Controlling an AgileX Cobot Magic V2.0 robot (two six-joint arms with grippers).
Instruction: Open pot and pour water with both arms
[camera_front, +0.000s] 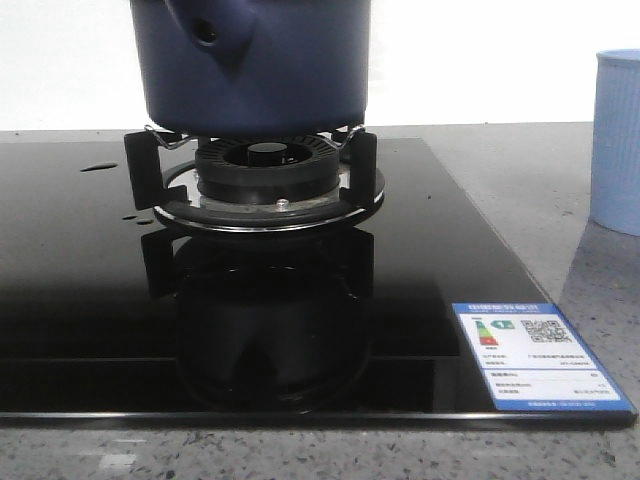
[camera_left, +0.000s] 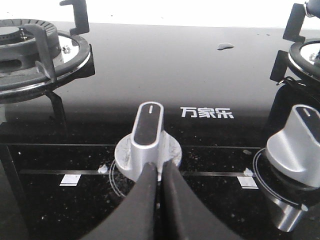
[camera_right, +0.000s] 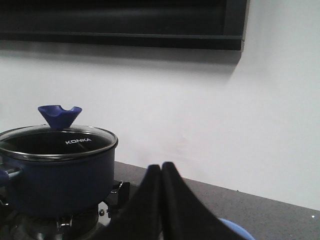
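Observation:
The dark navy pot (camera_front: 255, 65) stands on the gas burner (camera_front: 268, 185), its hollow side stub (camera_front: 205, 32) facing the camera. In the right wrist view the pot (camera_right: 57, 175) carries a glass lid (camera_right: 57, 142) with a blue knob (camera_right: 60, 115). My right gripper (camera_right: 161, 167) is shut and empty, to the right of the pot and apart from it. My left gripper (camera_left: 158, 170) is shut and empty, its tips just in front of a silver stove knob (camera_left: 148, 136). Neither gripper shows in the front view.
A pale blue ribbed cup (camera_front: 617, 140) stands on the grey counter at the right; its rim shows in the right wrist view (camera_right: 235, 231). The black glass hob (camera_front: 90, 280) has a second burner (camera_left: 35, 57), a second knob (camera_left: 295, 142), water drops (camera_left: 225, 46) and a label (camera_front: 538, 358).

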